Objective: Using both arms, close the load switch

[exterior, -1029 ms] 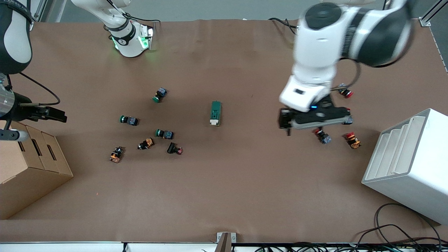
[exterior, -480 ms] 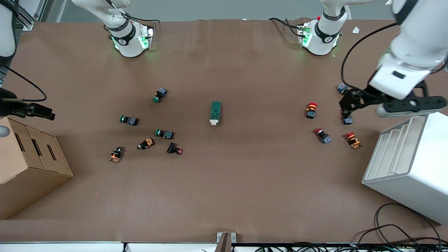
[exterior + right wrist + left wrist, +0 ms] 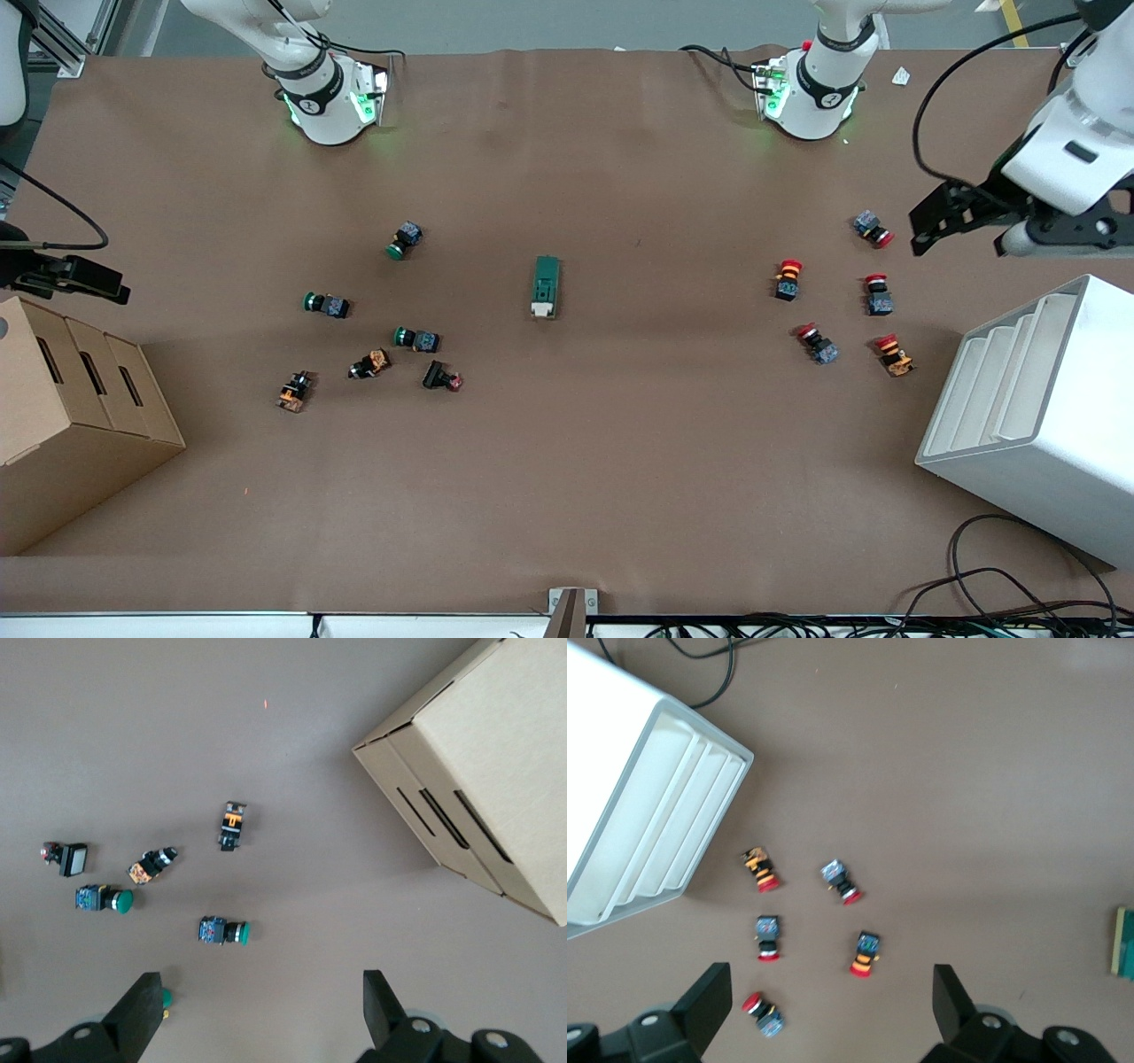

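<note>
The load switch (image 3: 547,286), a dark-green block with a white toggle at the end nearer the front camera, lies alone at the table's middle. Its edge shows in the left wrist view (image 3: 1123,943). My left gripper (image 3: 961,221) is open and empty, up in the air at the left arm's end of the table, over the red push-buttons (image 3: 866,953), with its jaws wide apart (image 3: 830,1019). My right gripper (image 3: 75,276) is open and empty (image 3: 261,1019), up over the table's edge at the right arm's end, beside the cardboard box.
Several red-capped push-buttons (image 3: 817,344) lie toward the left arm's end, beside a white slotted rack (image 3: 1028,416). Several green- and orange-bodied push-buttons (image 3: 416,338) lie toward the right arm's end, next to a cardboard box (image 3: 71,425). Cables (image 3: 1001,594) trail at the front corner.
My left arm has swung away from the table's middle, across the red push-buttons, out to its own end of the table. My right gripper has drawn slightly toward the table's edge.
</note>
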